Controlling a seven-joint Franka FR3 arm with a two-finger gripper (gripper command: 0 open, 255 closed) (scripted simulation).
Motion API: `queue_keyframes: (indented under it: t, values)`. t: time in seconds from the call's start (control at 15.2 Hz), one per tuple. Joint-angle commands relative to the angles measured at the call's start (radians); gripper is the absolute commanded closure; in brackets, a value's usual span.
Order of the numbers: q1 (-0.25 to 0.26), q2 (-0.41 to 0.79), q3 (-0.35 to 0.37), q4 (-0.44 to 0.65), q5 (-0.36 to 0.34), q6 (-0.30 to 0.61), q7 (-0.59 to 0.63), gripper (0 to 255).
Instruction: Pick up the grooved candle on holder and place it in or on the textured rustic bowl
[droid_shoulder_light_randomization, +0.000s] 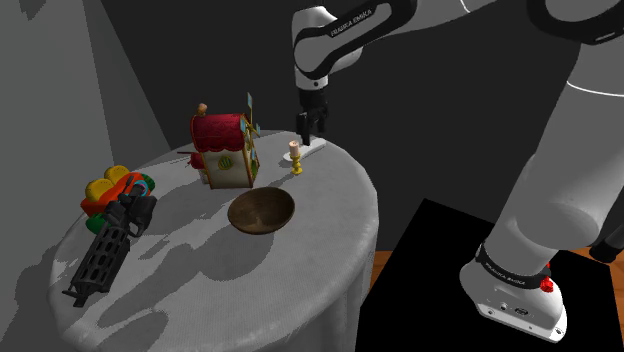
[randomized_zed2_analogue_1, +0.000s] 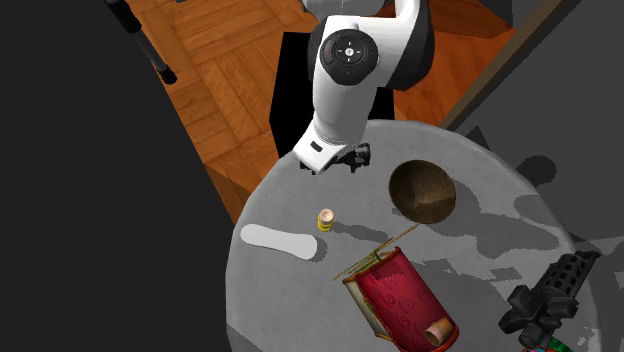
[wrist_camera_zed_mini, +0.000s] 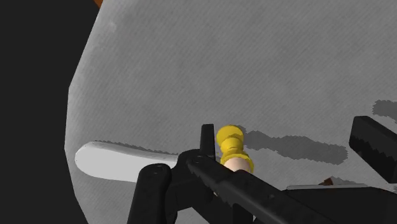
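A small pale candle on a yellow holder stands upright near the far edge of the round grey table. The brown rough bowl sits mid-table, nearer the camera than the candle. My black gripper hangs open just above and slightly beyond the candle, touching nothing. From the second exterior view the candle stands apart from the gripper and the bowl. In the wrist view the candle stands between the spread fingers, close beside one finger, and my gripper holds nothing.
A toy house with a red roof stands left of the candle in the shoulder view. A black gun-shaped toy and a colourful toy lie at the table's left. The table edge runs close behind the candle, with a dark background beyond.
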Motion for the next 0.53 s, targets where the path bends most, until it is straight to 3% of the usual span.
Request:
queue_keyframes:
  t: [0.0,0.33,0.46]
  values:
    - [0.0,0.082,-0.001,0.078,-0.004,0.01,0.001,0]
    - [-0.002,0.279,-0.004,0.29,-0.012,0.008,-0.001,0]
    - [-0.002,0.295,-0.005,0.297,-0.012,0.018,-0.001,0]
